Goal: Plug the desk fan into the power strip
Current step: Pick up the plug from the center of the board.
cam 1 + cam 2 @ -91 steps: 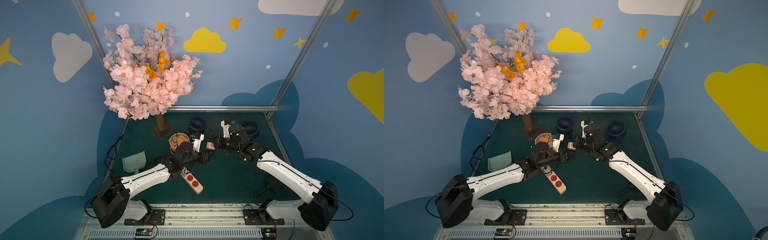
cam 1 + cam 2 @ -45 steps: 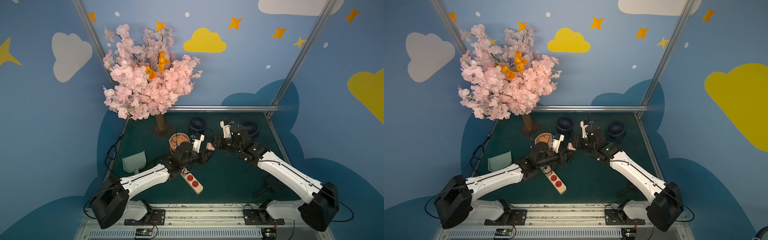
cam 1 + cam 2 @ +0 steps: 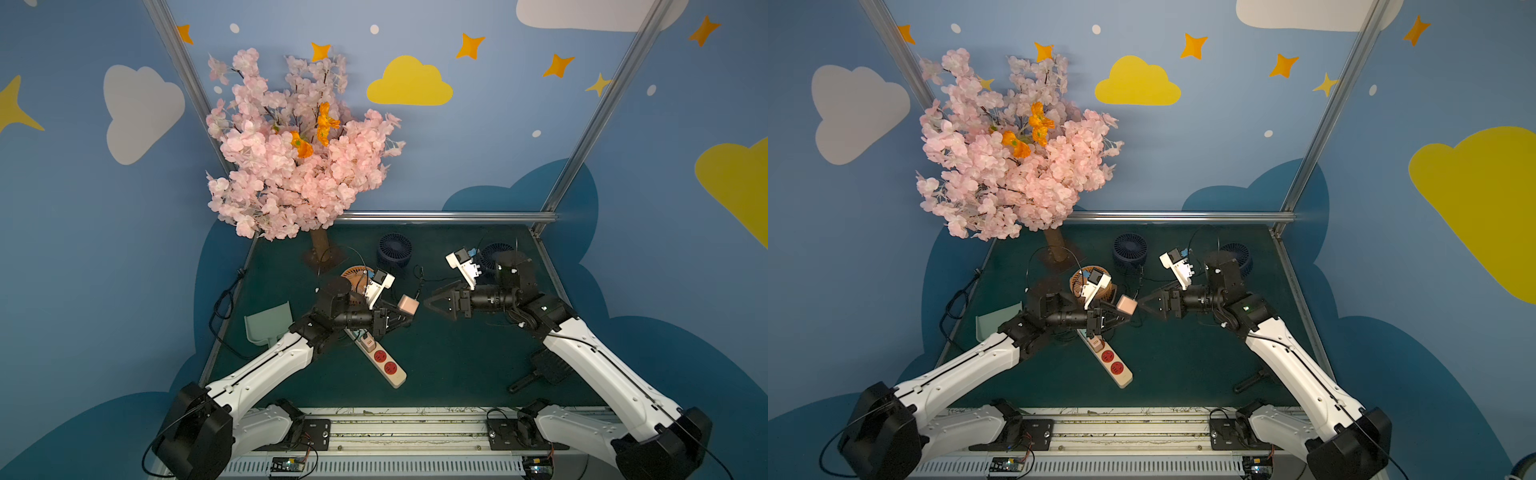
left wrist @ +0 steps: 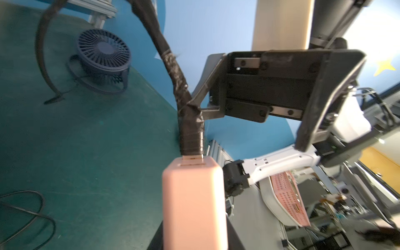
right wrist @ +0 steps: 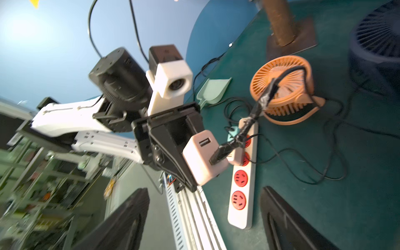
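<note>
L jaws pinch pink adapter [image 3: 408, 305], R jaws spread; 2nd adapter [image 3: 366, 343] in pwr strip [image 3: 392, 376].

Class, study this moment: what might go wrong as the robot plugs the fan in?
The left gripper alone holds the pink adapter; it may twist when pushed into the power strip. Its black cable toward a dark blue fan could snag the plugged-in adapter. The open right gripper sits close and may get bumped.
</note>
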You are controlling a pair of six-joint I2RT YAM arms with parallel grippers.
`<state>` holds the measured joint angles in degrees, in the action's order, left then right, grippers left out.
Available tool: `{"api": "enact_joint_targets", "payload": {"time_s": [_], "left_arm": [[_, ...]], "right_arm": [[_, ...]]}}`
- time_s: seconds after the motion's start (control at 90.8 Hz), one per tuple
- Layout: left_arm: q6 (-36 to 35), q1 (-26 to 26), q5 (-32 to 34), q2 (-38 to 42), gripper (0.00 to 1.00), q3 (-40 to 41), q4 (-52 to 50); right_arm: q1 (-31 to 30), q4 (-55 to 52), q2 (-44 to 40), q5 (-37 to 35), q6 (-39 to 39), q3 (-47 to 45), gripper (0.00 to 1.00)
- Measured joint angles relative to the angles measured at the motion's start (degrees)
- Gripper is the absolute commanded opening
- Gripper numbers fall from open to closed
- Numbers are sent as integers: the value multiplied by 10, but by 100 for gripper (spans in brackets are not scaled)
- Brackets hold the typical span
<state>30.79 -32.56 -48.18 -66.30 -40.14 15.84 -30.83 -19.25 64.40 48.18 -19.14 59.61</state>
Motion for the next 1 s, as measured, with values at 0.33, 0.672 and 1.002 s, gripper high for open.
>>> {"api": "enact_joint_targets", "payload": {"time_s": [0.33, 0.672, 1.002], "left_arm": [[2, 1, -125, -2, 20, 0, -1], [3, 0, -162, -4, 19, -1, 1], [3, 0, -179, -13, 19, -1, 0]], "right_arm": [[-24, -37, 83, 140, 23, 32, 57], [-41, -64, 113, 182, 39, 58, 35], [-50, -87, 131, 197, 49, 67, 37]]}}
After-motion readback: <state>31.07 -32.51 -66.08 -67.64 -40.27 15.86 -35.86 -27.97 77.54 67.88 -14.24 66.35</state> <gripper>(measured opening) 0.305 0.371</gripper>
